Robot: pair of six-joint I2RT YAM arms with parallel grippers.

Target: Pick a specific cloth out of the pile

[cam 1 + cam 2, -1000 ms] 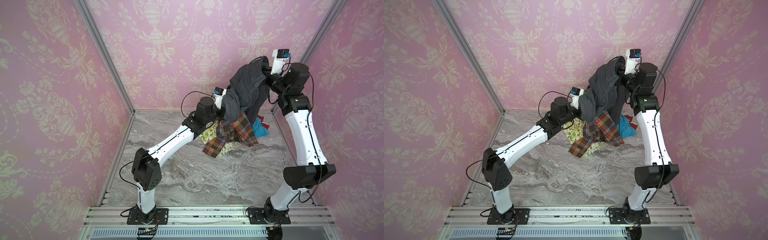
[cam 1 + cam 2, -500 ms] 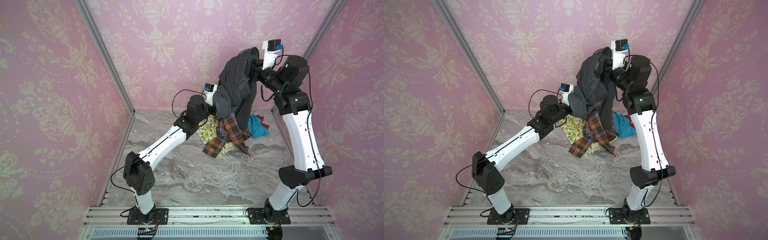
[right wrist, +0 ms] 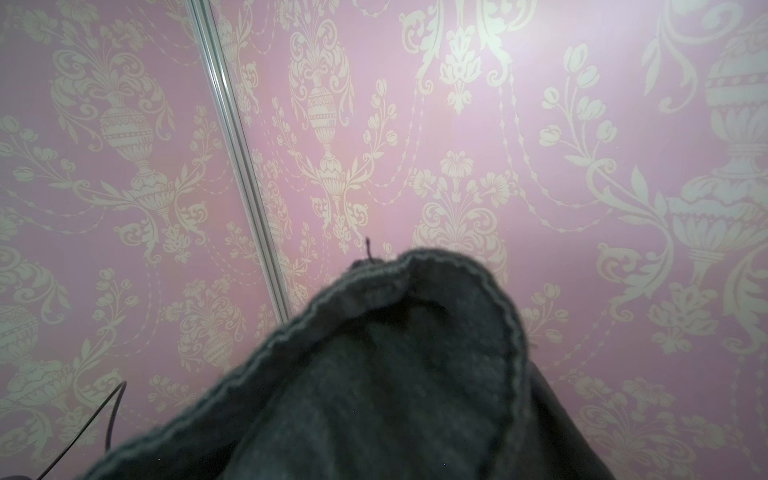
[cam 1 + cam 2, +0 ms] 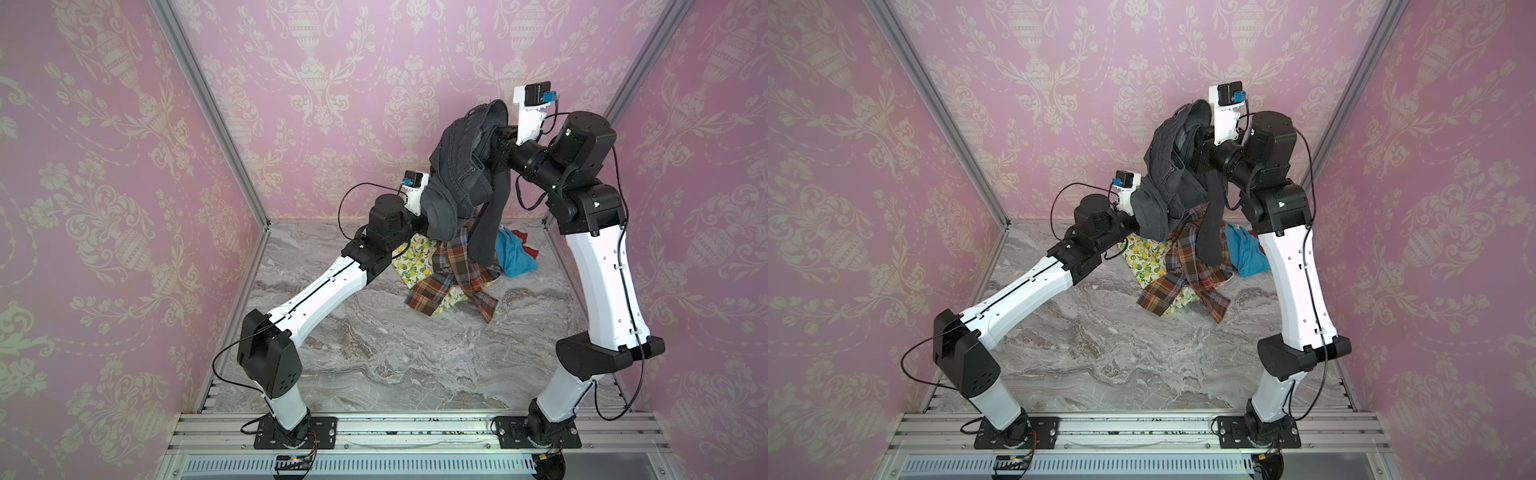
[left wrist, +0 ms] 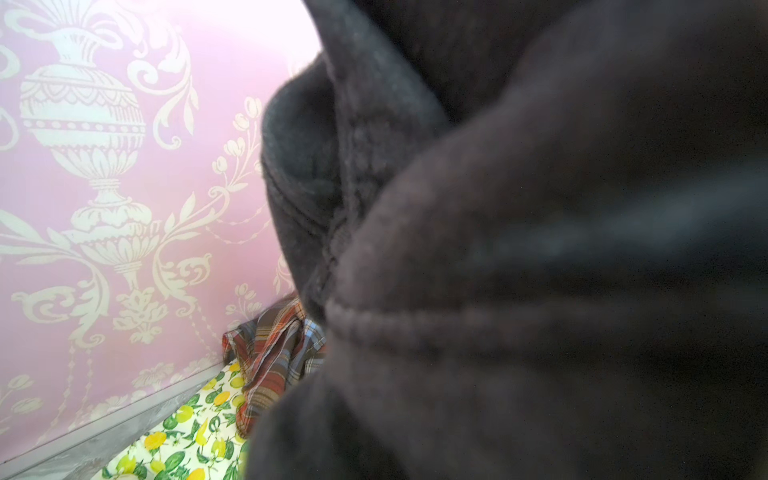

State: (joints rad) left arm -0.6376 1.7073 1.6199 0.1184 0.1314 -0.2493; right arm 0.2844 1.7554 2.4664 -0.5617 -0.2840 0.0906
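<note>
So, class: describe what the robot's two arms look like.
The left arm and right arm match: white link shells between chunky black joint housings, on black base plates. Thin black cables loop alongside. Each wrist carries a white bracket with a black camera and blue connector. The pincers are hidden by the cloth.

Matt, coarse charcoal denim cloth, ridged seams; woven plaid shirt; smooth marble-patterned tabletop.

cloth: raised higher above pile, one leg now hanging onto it | plaid shirt: slid off cloth back onto pile | right arm: swung left over pile | left arm: pulled back from pile
</note>
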